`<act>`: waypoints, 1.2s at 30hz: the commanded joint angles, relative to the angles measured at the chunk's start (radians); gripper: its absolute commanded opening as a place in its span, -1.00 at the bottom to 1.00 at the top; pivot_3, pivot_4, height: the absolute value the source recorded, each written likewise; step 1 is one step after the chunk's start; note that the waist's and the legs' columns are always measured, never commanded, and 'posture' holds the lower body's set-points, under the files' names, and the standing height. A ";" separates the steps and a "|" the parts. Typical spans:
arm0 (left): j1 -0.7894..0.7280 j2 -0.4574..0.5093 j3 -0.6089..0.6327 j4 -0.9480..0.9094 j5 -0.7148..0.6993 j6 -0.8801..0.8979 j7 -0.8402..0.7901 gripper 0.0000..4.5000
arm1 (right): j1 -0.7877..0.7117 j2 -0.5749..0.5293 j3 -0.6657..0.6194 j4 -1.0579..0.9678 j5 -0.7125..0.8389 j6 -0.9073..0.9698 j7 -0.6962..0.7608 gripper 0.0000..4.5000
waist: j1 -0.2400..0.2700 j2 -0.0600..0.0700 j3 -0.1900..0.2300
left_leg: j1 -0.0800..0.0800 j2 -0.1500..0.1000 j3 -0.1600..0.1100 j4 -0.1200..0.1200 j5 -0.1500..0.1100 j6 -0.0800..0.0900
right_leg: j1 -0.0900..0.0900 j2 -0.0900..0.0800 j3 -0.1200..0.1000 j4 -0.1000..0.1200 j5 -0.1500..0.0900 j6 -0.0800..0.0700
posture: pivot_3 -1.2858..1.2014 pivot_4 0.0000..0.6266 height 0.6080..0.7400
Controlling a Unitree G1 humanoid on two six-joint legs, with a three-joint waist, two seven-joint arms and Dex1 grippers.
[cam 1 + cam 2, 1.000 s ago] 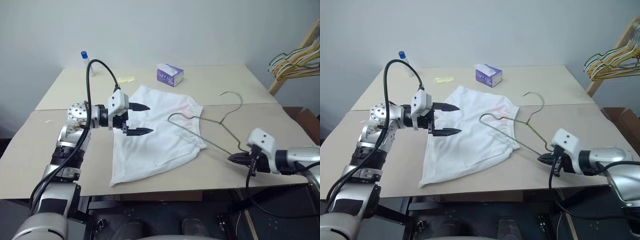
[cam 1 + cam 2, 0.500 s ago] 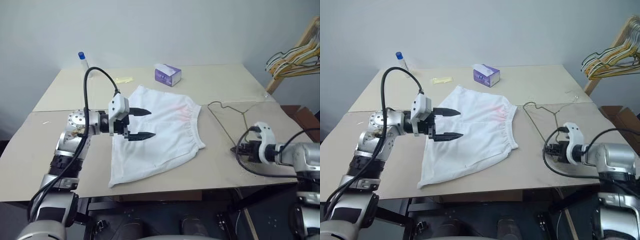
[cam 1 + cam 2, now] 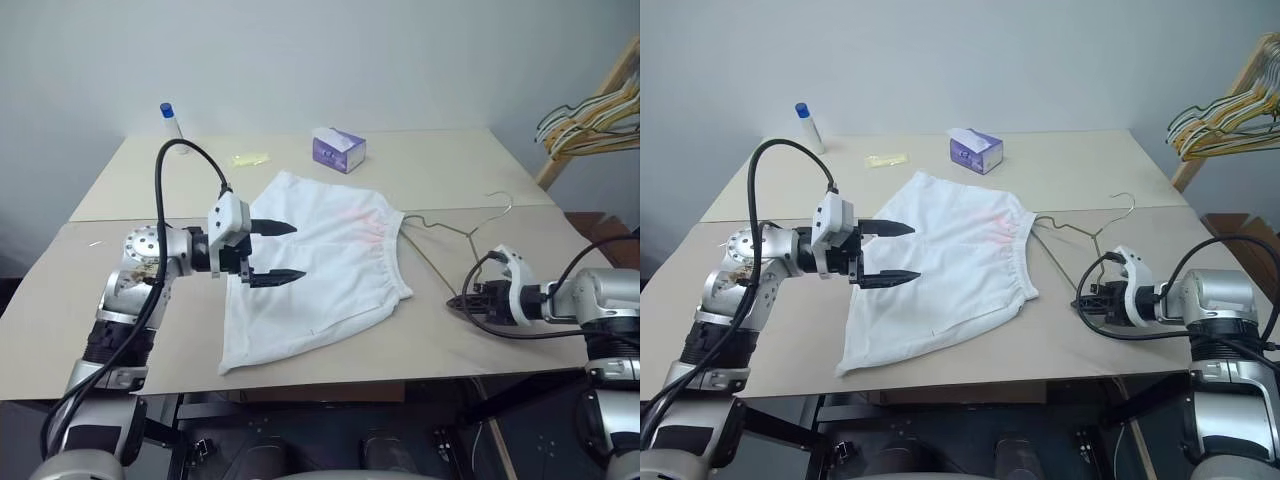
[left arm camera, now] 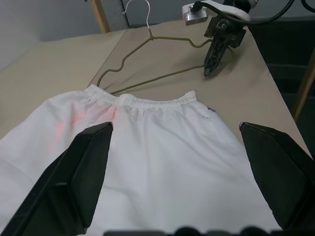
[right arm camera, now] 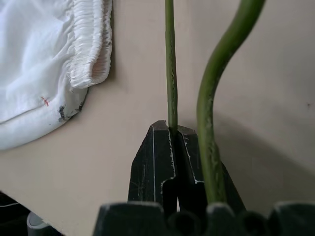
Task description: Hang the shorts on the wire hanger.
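- Right pincer: clamped shut on wire hanger at one corner of its triangle, down at bench level on the robot's right.
- Wire hanger: a second ago lifted and tilted, its far end over the waistband; now low by the bench, nearest bend tucked into the waistband opening, hook pointing away toward the far edge.
- Shorts: white, spread flat mid-bench, gathered waistband toward the hanger, legs toward the left arm, faint pink patch near the waist. Lying as a second ago.
- Left pincer: spread wide, holding nothing, poised over the leg end of the shorts, pointing across toward the hanger; drawn back a little since a second ago.
- Reading: hanger lowered and its nearest bend entering the waistband, apparently the start of threading; shorts not yet fully on the wire, so task barely begun.
- Surroundings: purple tissue box and bottle with blue cap at the far edge, well apart; bunch of striped hangers off the bench to the right.
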 commanded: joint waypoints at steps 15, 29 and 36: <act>0.080 0.050 0.069 -0.130 -0.036 0.044 0.068 0.99 | -0.079 -0.019 0.021 0.041 0.017 -0.025 0.063 -1.00 | 0.041 0.000 0.000 | 0.000 -0.001 0.000 0.000 0.000 0.000 | 0.000 0.001 0.000 0.000 0.000 0.000 | 0.07 -1.00 1.00; 0.068 0.051 0.057 -0.124 -0.034 0.028 0.070 0.99 | -0.292 0.089 0.170 0.324 -0.101 -0.127 0.100 -1.00 | 0.041 0.000 0.000 | 0.000 -0.001 0.000 -0.001 0.000 0.000 | 0.000 0.001 -0.001 -0.001 0.000 0.000 | 0.08 -1.00 1.00; 0.083 0.063 0.063 -0.132 -0.020 0.020 0.088 0.99 | -0.385 0.128 0.172 0.490 -0.176 -0.218 0.099 -1.00 | 0.042 0.000 0.000 | 0.000 -0.001 0.000 -0.001 0.000 0.000 | -0.001 0.001 -0.001 0.000 0.000 0.000 | 0.09 -1.00 1.00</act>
